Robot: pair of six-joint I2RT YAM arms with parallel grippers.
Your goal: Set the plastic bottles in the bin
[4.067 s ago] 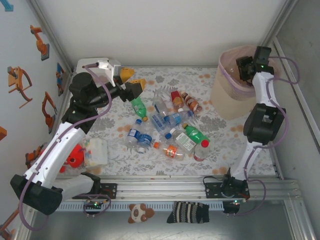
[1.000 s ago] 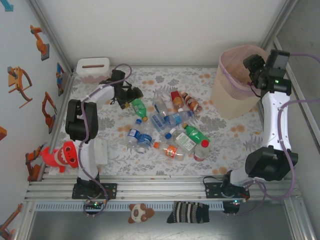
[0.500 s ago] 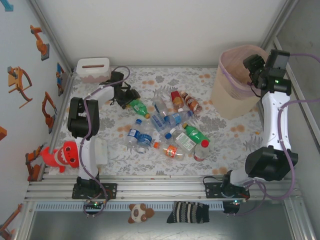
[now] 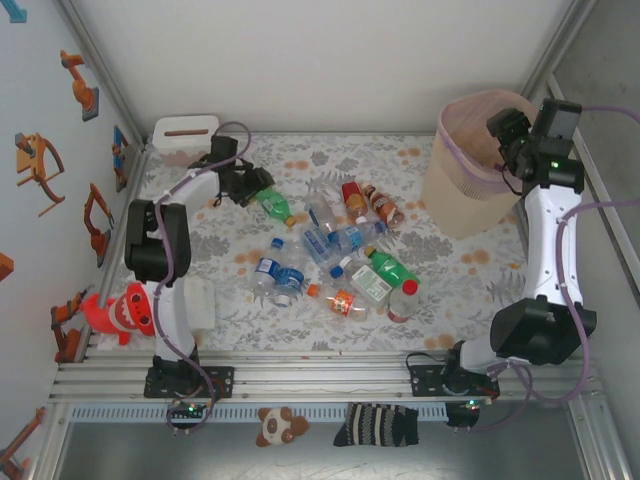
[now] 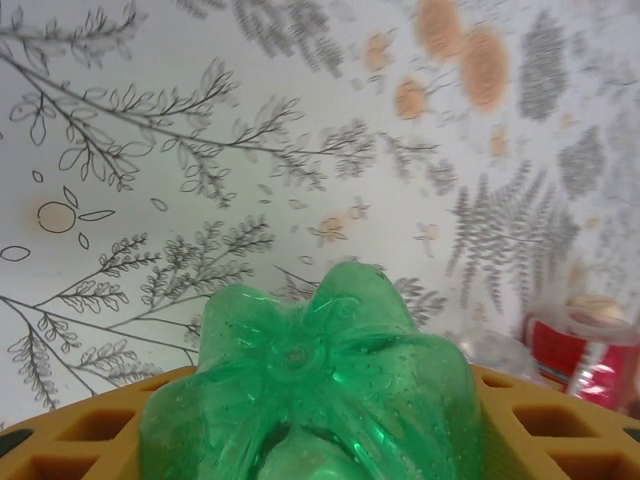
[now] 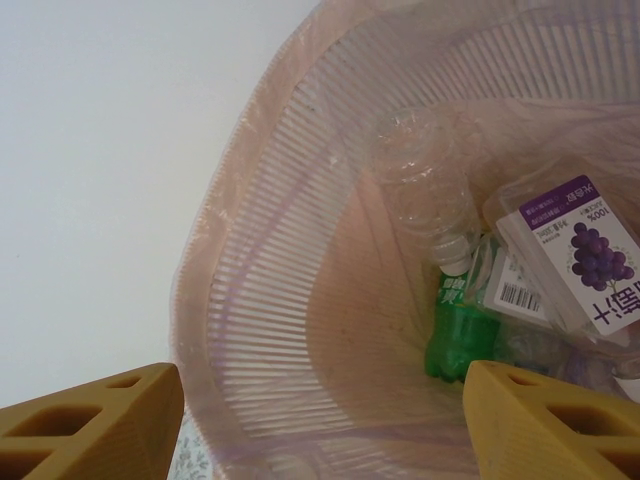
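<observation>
Between your left fingers (image 5: 90, 428) the ribbed base of the green bottle (image 5: 310, 375) now fills the whole gap. A second ago they stood wide around it; they have since drawn in until both orange faces press its sides, so read this as a grip just made, not yet proven by a lift. From above, the bottle (image 4: 272, 203) has shifted a little toward the far left corner together with the fingers (image 4: 248, 185), which supports that reading. It lies tilted, cap pointing away from the fingers, and you cannot tell from here whether it is clear of the floral surface (image 4: 200, 240).

Beyond its cap lie the other bottles (image 4: 340, 250), scattered and untouched.

Your right fingers (image 6: 90, 415) stay spread apart with nothing between them, hanging over the mouth of the bin (image 6: 290, 250). Below them several bottles already lie in the bag.

For the task, one more bottle is secured but sits well apart from the bin (image 4: 450, 205), across the pile. Raise it high before you cross, or hand it over to the right.
</observation>
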